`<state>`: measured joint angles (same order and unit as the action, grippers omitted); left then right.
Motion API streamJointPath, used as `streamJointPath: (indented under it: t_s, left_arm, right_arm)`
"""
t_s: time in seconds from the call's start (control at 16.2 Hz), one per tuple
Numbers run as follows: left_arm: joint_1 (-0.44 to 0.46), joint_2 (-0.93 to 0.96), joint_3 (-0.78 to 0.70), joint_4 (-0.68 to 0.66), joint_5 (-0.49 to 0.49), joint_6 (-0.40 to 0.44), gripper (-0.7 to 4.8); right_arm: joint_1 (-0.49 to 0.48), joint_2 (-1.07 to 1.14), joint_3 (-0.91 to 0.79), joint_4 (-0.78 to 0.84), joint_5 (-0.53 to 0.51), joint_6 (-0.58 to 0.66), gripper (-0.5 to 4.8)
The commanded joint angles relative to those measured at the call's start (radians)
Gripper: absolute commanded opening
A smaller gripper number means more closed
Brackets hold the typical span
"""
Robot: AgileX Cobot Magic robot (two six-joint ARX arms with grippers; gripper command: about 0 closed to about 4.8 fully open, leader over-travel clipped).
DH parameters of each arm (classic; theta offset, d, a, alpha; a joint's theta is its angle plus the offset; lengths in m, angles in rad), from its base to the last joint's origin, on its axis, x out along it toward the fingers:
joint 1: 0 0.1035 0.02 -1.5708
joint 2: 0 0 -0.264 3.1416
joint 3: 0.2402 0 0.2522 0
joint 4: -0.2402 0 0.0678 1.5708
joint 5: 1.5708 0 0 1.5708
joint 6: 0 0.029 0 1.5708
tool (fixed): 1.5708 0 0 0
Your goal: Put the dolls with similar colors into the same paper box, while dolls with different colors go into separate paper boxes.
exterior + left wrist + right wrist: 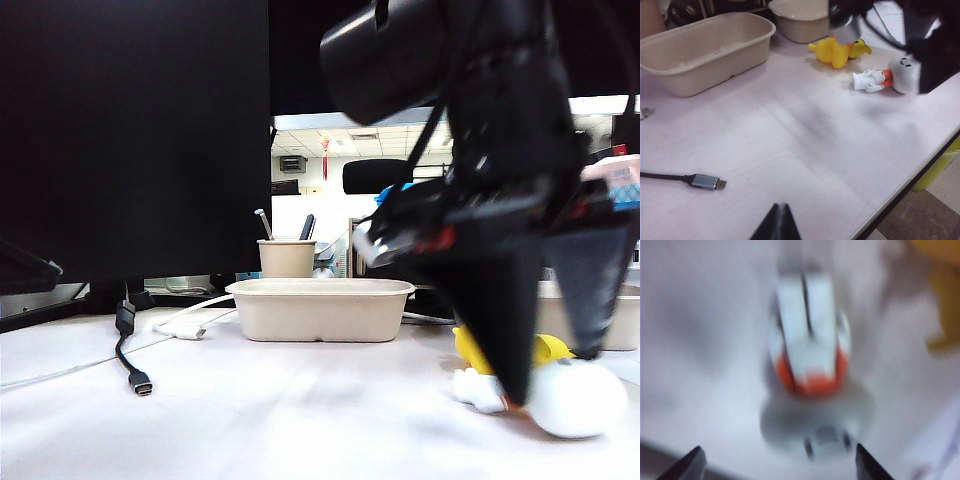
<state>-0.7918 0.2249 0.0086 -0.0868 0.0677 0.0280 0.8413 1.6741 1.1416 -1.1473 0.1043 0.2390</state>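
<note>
The white round-headed doll (887,77) lies on its side near the table's (805,145) right edge, its orange-banded body toward the boxes and its smooth head toward that edge. Just behind it lies a yellow duck doll (837,50), close by but whether touching I cannot tell. Two pulp-paper boxes stand toward the back: the near box (705,50) and the far box (802,20); nothing shows inside either.

The right claw (775,462) hangs directly over the white doll with its jaws spread wide and nothing between them; its wrist view is blurred. The left claw (777,222) sits low near the front edge, only a dark tip in view, shut on nothing.

The doll looks like light, hard plastic: stiff, glossy, apt to roll on that ball of a head. A pinch across the head could slip off; the narrower orange waist or the torso probably offers flatter, surer purchase.
</note>
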Motion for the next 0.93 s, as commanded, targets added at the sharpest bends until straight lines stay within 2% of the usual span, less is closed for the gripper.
streamJointPath:
  t_s: [0.06,0.62,0.68,0.74,0.86,0.93]
  left_arm:
    - [0.001,0.000,0.001,0.013,0.000,-0.002,-0.05]
    - [0.001,0.000,0.001,0.013,0.000,-0.002,-0.05]
    - [0.001,0.000,0.001,0.013,0.000,-0.002,-0.05]
    - [0.001,0.000,0.001,0.013,0.000,-0.002,-0.05]
    - [0.001,0.000,0.001,0.014,0.000,-0.002,-0.05]
    - [0.001,0.000,0.001,0.013,0.000,-0.002,-0.05]
  right_arm:
    - [-0.003,-0.001,-0.023,0.101,0.009,-0.005,3.87]
    - [-0.027,0.054,-0.053,0.240,0.026,-0.008,3.85]
    - [-0.028,0.061,-0.053,0.239,0.029,-0.008,3.60]
    - [-0.028,0.067,-0.053,0.239,0.029,-0.008,2.96]
    - [-0.029,0.068,-0.053,0.240,0.029,-0.008,2.03]
    - [-0.029,0.068,-0.053,0.239,0.035,-0.008,2.00]
